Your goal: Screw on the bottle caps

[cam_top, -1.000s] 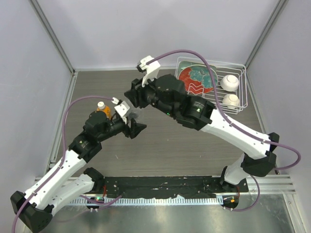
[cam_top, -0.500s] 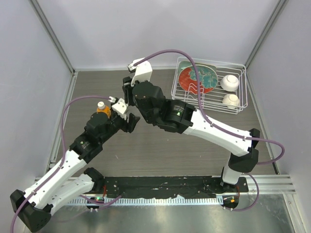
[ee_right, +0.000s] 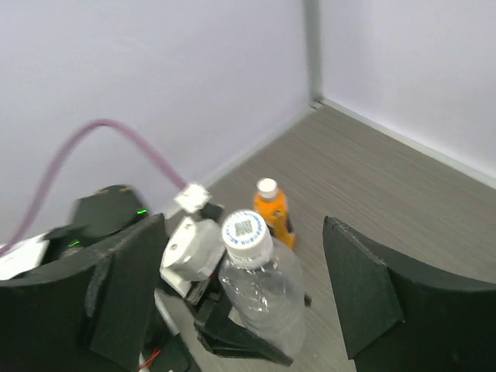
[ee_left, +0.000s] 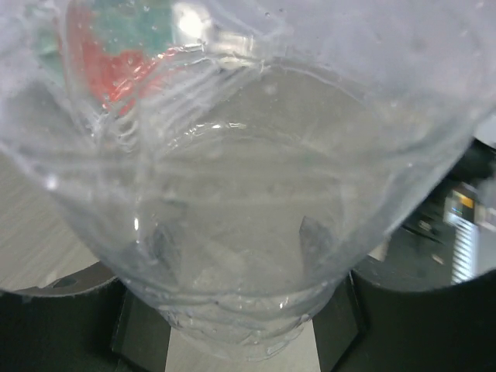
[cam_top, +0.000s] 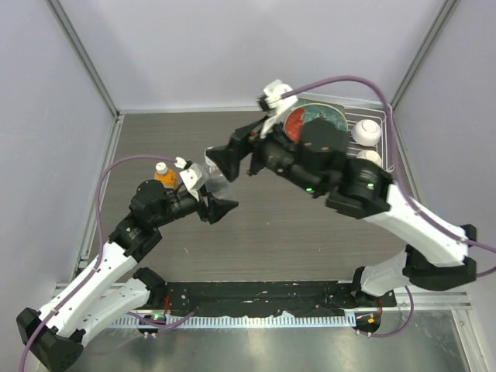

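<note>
My left gripper (cam_top: 209,195) is shut on the lower body of the clear bottle (cam_top: 211,180), holding it upright above the table. In the left wrist view the clear bottle (ee_left: 248,194) fills the frame, with the left gripper (ee_left: 240,329) closed round its base. A white cap (ee_right: 246,235) sits on the neck of the clear bottle (ee_right: 271,302). My right gripper (ee_right: 244,260) is open, its fingers (ee_right: 364,287) standing wide apart on either side of that cap without touching it. The orange bottle (ee_right: 273,213) stands just behind on the table, with a cream cap (ee_right: 266,187) on top.
A white wire rack (cam_top: 390,155) at the back right holds a red-and-teal plate (cam_top: 314,124) and two white bowls (cam_top: 366,132). The orange bottle (cam_top: 163,173) stands close to the left wrist. Grey walls close in the table on three sides.
My right gripper has opened, let go of the white cap and drawn back, its wrist swinging round to the right. The left arm and the clear bottle have stayed put.
</note>
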`<state>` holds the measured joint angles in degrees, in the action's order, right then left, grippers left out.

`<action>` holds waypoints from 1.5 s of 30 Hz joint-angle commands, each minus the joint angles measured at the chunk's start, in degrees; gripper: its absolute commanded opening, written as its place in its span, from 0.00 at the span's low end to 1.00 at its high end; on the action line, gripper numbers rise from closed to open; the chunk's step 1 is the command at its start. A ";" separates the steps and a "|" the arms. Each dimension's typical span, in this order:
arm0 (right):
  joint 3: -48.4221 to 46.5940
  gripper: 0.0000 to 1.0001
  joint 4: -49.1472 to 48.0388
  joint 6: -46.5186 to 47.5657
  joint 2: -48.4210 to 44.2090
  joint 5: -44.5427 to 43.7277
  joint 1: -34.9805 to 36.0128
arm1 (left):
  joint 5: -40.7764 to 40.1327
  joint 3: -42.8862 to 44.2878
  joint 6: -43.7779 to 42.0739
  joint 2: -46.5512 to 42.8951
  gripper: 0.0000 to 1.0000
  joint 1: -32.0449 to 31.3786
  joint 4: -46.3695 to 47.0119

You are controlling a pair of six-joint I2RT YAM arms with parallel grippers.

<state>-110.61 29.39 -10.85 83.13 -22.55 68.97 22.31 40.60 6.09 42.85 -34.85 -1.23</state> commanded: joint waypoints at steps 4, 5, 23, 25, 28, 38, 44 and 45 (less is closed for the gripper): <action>5.83 0.86 -3.72 5.49 -9.04 46.05 -9.11 | 43.40 -0.26 2.00 0.83 0.00 0.13 5.10; 6.54 0.86 -3.90 6.01 -9.30 48.97 -9.73 | 49.27 0.09 1.91 0.74 0.01 0.13 4.58; 10.05 0.80 -17.33 1.02 -4.82 75.44 -11.31 | 66.29 3.35 0.51 1.62 0.12 -0.39 -2.98; 10.93 0.79 -19.18 -0.04 -4.56 76.07 -11.31 | 65.94 3.43 0.24 1.62 0.11 -0.39 -2.98; 11.82 0.76 -20.42 -1.27 -3.95 76.69 -11.31 | 65.76 3.61 -0.29 1.71 0.09 -0.39 -2.98; 13.22 0.70 -21.38 -1.54 -2.71 77.04 -11.40 | 65.41 4.49 -1.16 1.62 0.06 -0.39 -2.98; 15.50 0.53 -24.37 -3.38 -3.33 78.53 -11.40 | 64.10 4.40 -1.43 1.27 0.04 -0.39 -2.98; 15.68 0.50 -24.72 -3.65 -3.50 78.71 -11.49 | 63.57 4.23 -1.52 1.27 0.03 -0.39 -2.81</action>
<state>-95.88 9.17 -12.60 80.90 54.28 57.63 84.29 42.85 5.45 44.51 -35.03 -4.62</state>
